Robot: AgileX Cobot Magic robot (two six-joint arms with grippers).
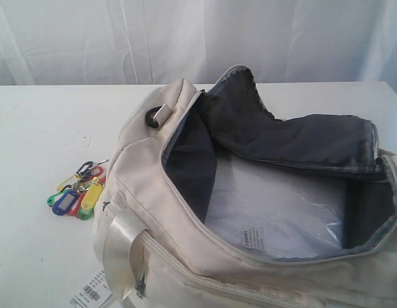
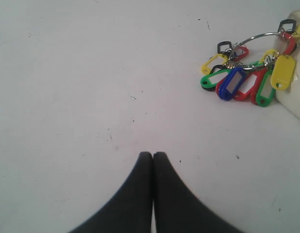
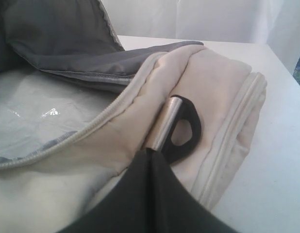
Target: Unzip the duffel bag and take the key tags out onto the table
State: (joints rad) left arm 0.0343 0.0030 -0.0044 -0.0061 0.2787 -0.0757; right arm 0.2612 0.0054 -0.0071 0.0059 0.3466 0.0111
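Note:
The cream duffel bag (image 1: 147,167) lies unzipped on the white table (image 1: 38,128), its dark grey lining (image 1: 282,138) folded back. The bunch of coloured key tags (image 1: 79,192) rests on the table just left of the bag. Neither gripper shows in the exterior view. In the left wrist view my left gripper (image 2: 153,154) is shut and empty above bare table (image 2: 67,97), well apart from the key tags (image 2: 247,77). My right gripper (image 3: 151,151) is shut, its tips at the foot of the satin loop holding the black D-ring (image 3: 189,128) on the bag's end (image 3: 218,82).
Clear plastic over white paper (image 1: 275,212) lies inside the bag. A shiny strap (image 1: 121,244) and a white barcode tag (image 1: 92,295) hang at the bag's near left corner. A white curtain (image 1: 185,38) stands behind the table.

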